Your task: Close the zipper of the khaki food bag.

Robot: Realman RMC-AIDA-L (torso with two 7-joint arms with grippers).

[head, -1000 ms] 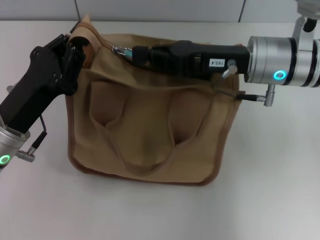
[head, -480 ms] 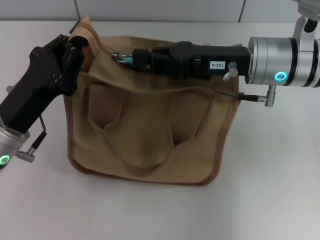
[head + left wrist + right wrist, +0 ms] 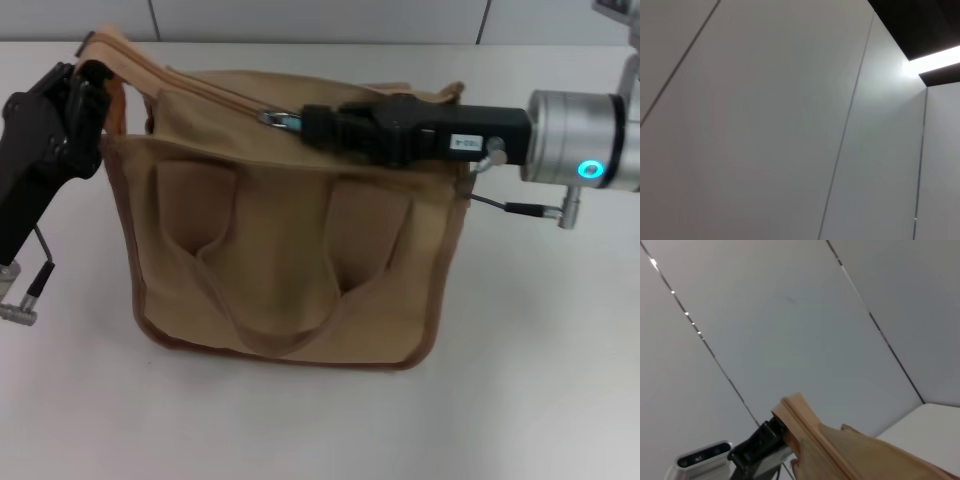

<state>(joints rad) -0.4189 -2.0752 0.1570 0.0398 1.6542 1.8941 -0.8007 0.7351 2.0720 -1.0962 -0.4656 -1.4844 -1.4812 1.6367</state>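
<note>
The khaki food bag (image 3: 290,260) stands on the white table, a loop handle hanging down the front. The zipper (image 3: 215,92) runs across the top panel from the far left corner. Its silver pull tab (image 3: 280,118) sits near the middle of the top. My right gripper (image 3: 305,122) reaches in from the right and is shut on the pull tab. My left gripper (image 3: 92,80) is shut on the bag's top left corner and holds it stretched out. The right wrist view shows that corner (image 3: 805,430) with the left gripper (image 3: 760,442) behind it. The left wrist view shows only wall panels, a dark ceiling and a bright light.
The white table (image 3: 530,380) spreads around the bag. A grey wall (image 3: 320,18) runs along the far edge. The right arm's silver wrist (image 3: 585,140) and its cable (image 3: 510,208) hang to the right of the bag.
My right gripper has moved right along the bag's top with the pull tab. My left gripper has pulled the bag's left corner further left, stretching the top panel.
</note>
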